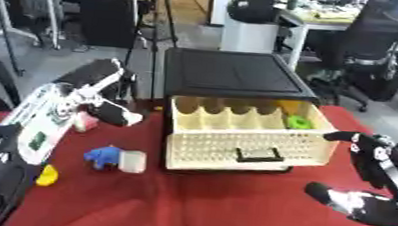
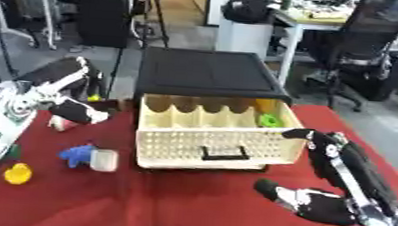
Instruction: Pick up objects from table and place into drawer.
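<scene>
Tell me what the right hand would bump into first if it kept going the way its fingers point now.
Probably the open drawer. The right hand, low on the right, points its fingers up and leftward toward the drawer's perforated front, near its right corner. Only red cloth lies between, though depth is hard to judge.

No readable text, labels or numbers anywhere.
</scene>
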